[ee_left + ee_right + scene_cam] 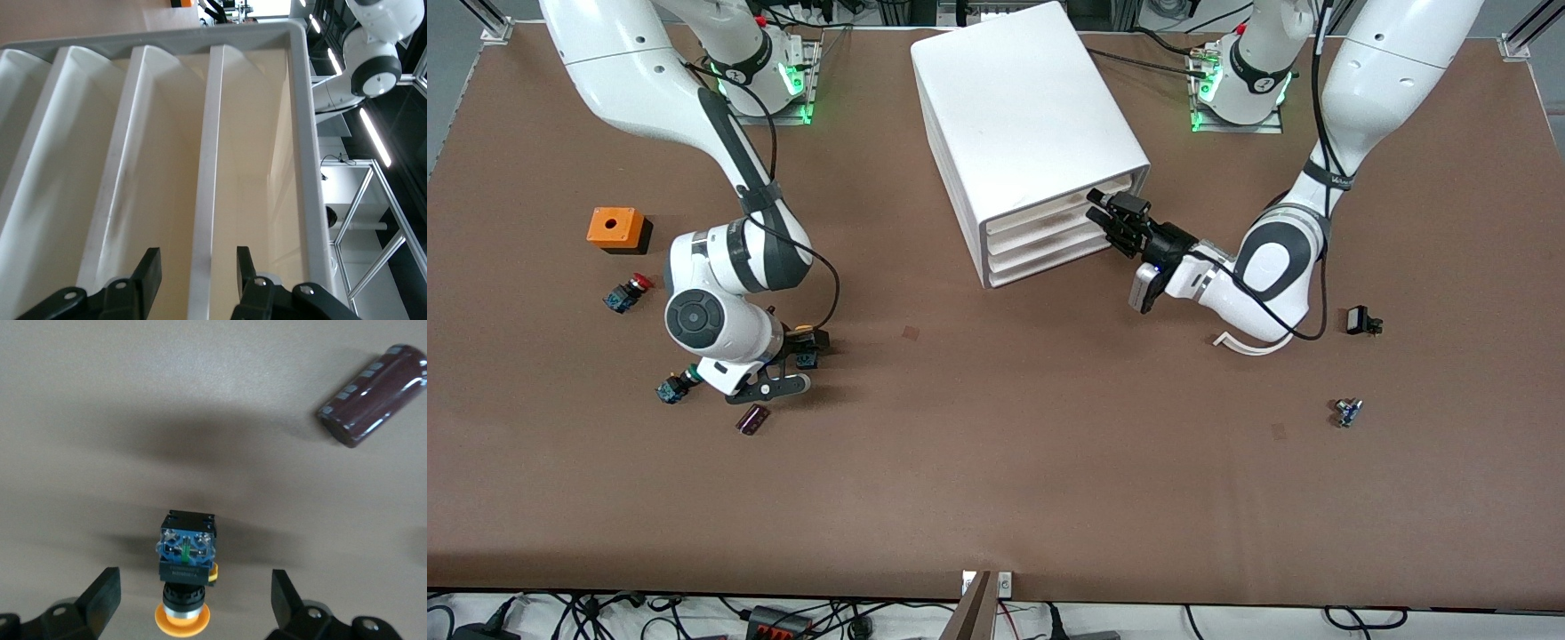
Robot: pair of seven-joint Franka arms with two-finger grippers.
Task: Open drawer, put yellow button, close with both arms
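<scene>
Hovering low at the frame's lower left, the right gripper (787,360) is sitting w/ fingers spread wide either side of the yellow button (185,587), which is lying on the bench (996,462), not yet grasped. Mid-frame, the drawer unit (1024,133) is showing all drawers shut. Right of it, the left gripper (1110,219) is straddling the top drawer's front lip (203,227), jaws apart, not clamped. Step: opening the drawer. Next, prob. pinching that lip, pulling straight out.
</scene>
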